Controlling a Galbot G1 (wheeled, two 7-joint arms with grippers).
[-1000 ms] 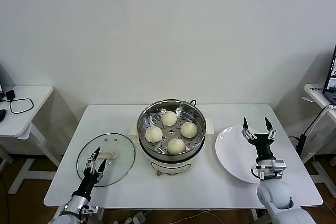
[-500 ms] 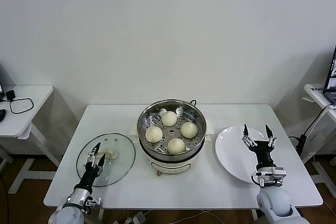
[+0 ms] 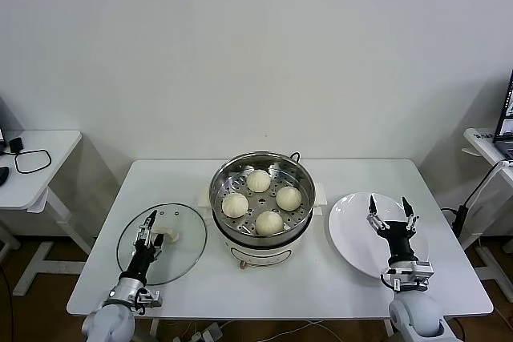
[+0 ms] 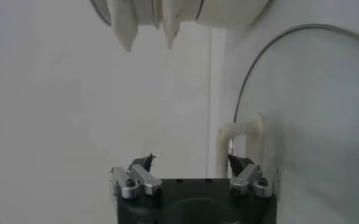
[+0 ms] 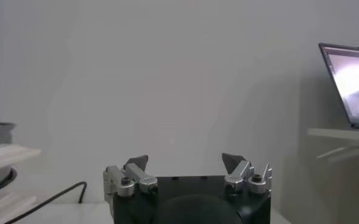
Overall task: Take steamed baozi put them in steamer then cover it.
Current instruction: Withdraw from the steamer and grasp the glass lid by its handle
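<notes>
Steamed baozi (image 3: 258, 179), four of them, sit on the holed tray inside the steamer (image 3: 261, 198), which stands with no cover in the middle of the white bench (image 3: 321, 278). The left pincer (image 3: 146, 227) stands over the near part of the glass lid (image 3: 161, 243) lying flat on the bench left of the steamer, with its fingers spread wide beside the lid's white handle (image 4: 245, 137) and holding nothing. The right pincer (image 3: 390, 215) stands over the white plate (image 3: 353, 234) right of the steamer, fingers wide apart too and holding nothing.
</notes>
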